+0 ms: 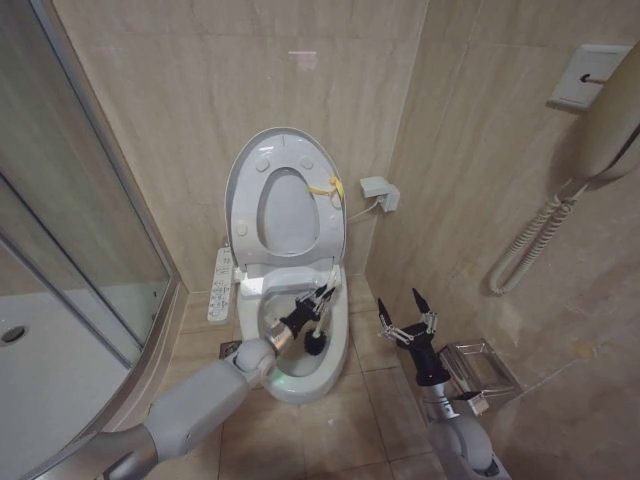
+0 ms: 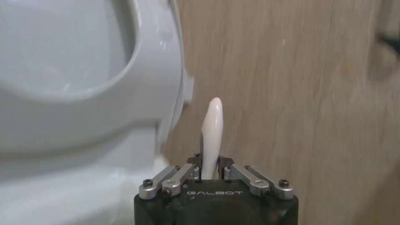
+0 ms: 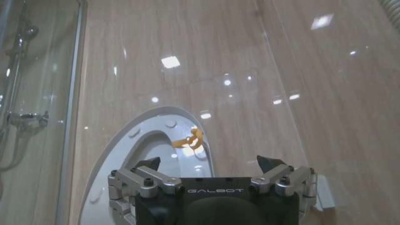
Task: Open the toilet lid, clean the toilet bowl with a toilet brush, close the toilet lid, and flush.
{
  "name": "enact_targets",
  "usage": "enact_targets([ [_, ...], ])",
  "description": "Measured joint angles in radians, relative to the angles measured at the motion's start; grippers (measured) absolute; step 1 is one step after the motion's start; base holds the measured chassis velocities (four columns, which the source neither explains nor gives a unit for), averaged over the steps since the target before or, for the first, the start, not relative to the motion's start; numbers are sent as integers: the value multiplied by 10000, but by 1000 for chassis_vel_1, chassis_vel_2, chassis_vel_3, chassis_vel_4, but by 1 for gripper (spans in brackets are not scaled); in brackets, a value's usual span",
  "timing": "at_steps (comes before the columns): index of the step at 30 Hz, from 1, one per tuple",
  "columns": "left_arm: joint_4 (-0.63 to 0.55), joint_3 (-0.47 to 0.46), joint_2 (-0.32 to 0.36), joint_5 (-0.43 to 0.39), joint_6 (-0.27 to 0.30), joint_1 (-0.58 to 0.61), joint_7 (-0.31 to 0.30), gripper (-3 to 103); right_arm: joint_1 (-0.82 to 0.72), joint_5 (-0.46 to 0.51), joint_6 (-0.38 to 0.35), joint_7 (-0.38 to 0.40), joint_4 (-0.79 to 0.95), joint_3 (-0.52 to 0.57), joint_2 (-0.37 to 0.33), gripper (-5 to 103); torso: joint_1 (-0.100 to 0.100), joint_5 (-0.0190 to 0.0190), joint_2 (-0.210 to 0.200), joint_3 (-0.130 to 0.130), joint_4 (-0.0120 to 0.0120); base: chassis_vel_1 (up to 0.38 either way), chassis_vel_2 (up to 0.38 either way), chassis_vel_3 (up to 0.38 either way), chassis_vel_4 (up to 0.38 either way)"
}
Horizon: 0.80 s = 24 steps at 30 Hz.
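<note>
I see the lid (image 1: 285, 200) standing upright against the wall, its yellow tag (image 1: 328, 187) on the right edge. My left tool (image 1: 318, 302) is clenched on the white handle of the brush (image 1: 316, 342), whose dark head sits down inside the bowl (image 1: 335, 345). My right tool (image 1: 405, 310) hovers released beside the bowl, fingers spread, holding nothing.

Toilet lid (image 1: 285, 190) stood raised against the wall. Left gripper (image 1: 318, 303) reached over the toilet bowl (image 1: 338, 335), seemingly clamped on the toilet brush (image 1: 314, 338). Right gripper (image 1: 406, 315) hung just beside the bowl, fingers spread.
</note>
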Motion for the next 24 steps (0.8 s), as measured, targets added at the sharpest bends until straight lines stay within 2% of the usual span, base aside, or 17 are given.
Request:
enact_targets([
  [3,103,140,112,80,-8,81,-1,17,92,-6,-41,-90,-26,-21,127,100,-1,-1,0,-1,4,0,0,0,0],
  [8,-119,124,51,56,29,-212,-98,17,215,-31,-152,-91,-75,-7,345,100,-1,0,-1,1,-2,0,0,0,0],
  [11,46,-196,-244,14,-41,-511,-140,17,114,-117,-181,-82,-45,13,614,100,0,1,0,0,-15,0,0,0,0],
  [14,304,-244,-248,47,-54,-325,-122,17,-22,-179,-179,-109,14,-1,639,100,1,0,0,1,-10,0,0,0,0],
  [16,677,-281,-224,188,-138,-24,-33,17,-105,-222,-171,-149,53,-3,616,100,0,-2,0,0,2,0,0,0,0],
  [20,886,-318,-188,409,-202,194,33,17,-133,-257,-159,-154,78,5,619,100,-1,-1,0,-1,2,0,0,0,0],
  [24,589,-326,-219,312,-168,-28,32,17,-180,-304,-153,-157,84,13,686,100,0,1,-1,1,0,0,0,0,0],
])
